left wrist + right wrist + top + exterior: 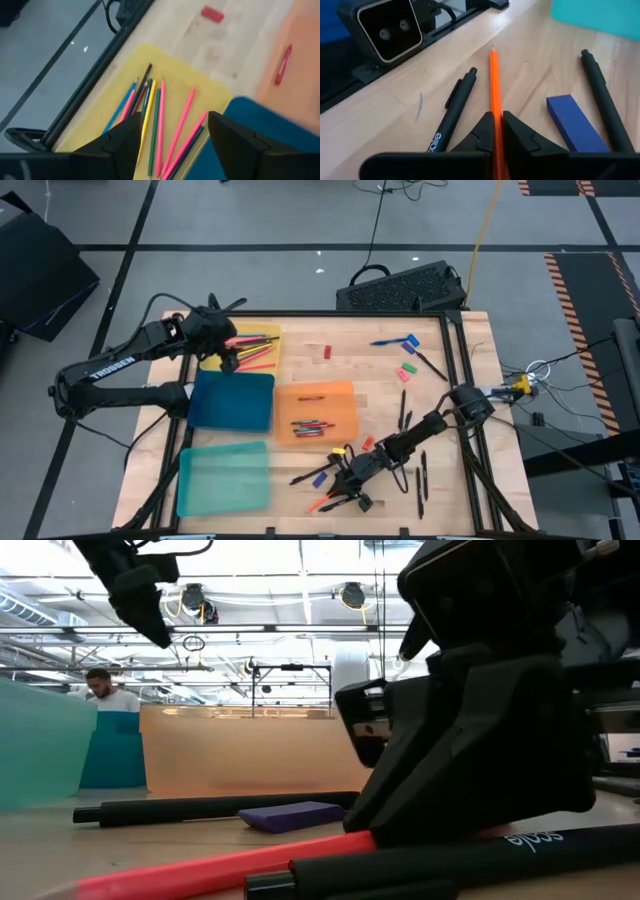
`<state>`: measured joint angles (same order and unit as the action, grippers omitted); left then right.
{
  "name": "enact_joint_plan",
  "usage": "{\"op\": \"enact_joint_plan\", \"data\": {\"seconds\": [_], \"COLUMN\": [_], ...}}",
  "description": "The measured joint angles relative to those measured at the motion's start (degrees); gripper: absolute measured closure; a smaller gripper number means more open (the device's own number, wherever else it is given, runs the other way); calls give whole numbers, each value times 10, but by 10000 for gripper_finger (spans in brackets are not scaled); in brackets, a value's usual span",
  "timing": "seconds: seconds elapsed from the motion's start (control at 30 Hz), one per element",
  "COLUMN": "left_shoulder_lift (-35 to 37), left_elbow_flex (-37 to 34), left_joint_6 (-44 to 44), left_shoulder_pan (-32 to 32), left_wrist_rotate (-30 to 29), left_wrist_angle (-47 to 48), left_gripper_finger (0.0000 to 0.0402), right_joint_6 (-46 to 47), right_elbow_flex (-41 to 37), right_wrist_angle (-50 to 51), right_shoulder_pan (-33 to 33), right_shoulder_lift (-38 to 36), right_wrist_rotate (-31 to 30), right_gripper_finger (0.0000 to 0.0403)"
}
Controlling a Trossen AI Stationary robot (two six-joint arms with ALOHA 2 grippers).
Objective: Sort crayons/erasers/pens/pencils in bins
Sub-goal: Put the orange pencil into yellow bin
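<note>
Right gripper (496,131) pinched one orange pencil (493,82) between two black pens (451,116); left gripper (172,145) hung wide above yellow bin (210,90)

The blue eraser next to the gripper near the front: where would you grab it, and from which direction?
The blue eraser lies flat, clear of the pens on either side. Probably best from straight above, fingers across its two long sides at mid-length. The right gripper is currently shut on an orange pencil.
</note>
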<state>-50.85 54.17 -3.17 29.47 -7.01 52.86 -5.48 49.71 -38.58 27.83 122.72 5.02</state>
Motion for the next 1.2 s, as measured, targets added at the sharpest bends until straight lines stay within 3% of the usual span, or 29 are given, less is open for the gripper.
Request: {"op": "enact_joint_plan", "data": {"seconds": [0.27, 0.53, 0.67, 0.77, 0.93, 1.07, 1.2], "left_shoulder_lift": [3, 3, 3, 3, 2, -19, -60], "left_elbow_flex": [55, 82, 82, 70, 28, -10, -12], "left_joint_6": [8, 17, 35, 44, 50, 53, 72], "left_shoulder_pan": [0, 0, -4, -23, -60, -93, -125], "left_wrist_rotate": [-3, -1, 36, 65, 76, 98, 103], "left_wrist_angle": [-8, -38, -99, -173, -317, -468, -544], "left_gripper_finger": [174, 174, 173, 173, 161, 134, 100], "right_joint_6": [-22, -42, -37, -38, -55, -47, -27], "right_elbow_flex": [-5, -4, -5, -3, -3, -3, -3], "right_wrist_angle": [146, 386, 447, 446, 420, 318, 149], "right_shoulder_pan": [1, -33, -78, -129, -195, -237, -275], "right_shoulder_lift": [-114, -340, -450, -510, -550, -548, -544], "right_wrist_rotate": [-8, -55, -107, -129, -135, -155, -153], "right_gripper_finger": [389, 389, 389, 388, 388, 388, 388]}}
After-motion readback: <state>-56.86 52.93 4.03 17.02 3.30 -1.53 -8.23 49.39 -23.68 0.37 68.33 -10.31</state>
